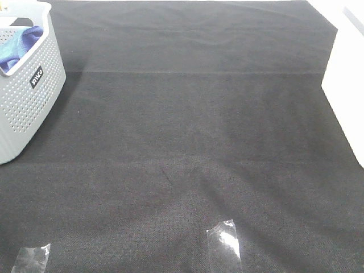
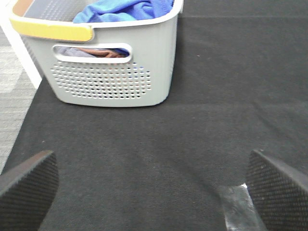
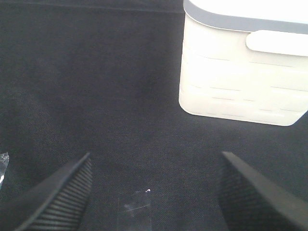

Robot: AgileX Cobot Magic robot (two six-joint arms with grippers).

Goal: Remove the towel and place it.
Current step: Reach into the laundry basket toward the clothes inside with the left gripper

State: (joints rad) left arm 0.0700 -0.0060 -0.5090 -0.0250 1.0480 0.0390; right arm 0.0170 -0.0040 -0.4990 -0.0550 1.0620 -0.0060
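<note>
The blue towel (image 1: pixel 18 46) lies bunched inside a grey perforated basket (image 1: pixel 28 108) at the far left of the table. In the left wrist view the towel (image 2: pixel 126 9) shows over the basket's rim (image 2: pixel 115 72), with a brownish cloth behind the handle slot. My left gripper (image 2: pixel 151 187) is open and empty, well short of the basket, over the black cloth. My right gripper (image 3: pixel 154 192) is open and empty over the black cloth. Neither gripper shows in the high view.
A white bin (image 3: pixel 243 67) stands at the table's right edge; it also shows in the high view (image 1: pixel 347 85). Clear tape patches (image 1: pixel 223 242) (image 1: pixel 31 259) are stuck on the black table cloth (image 1: pixel 187 131) near the front. Grey floor (image 2: pixel 14 96) lies beyond the left edge.
</note>
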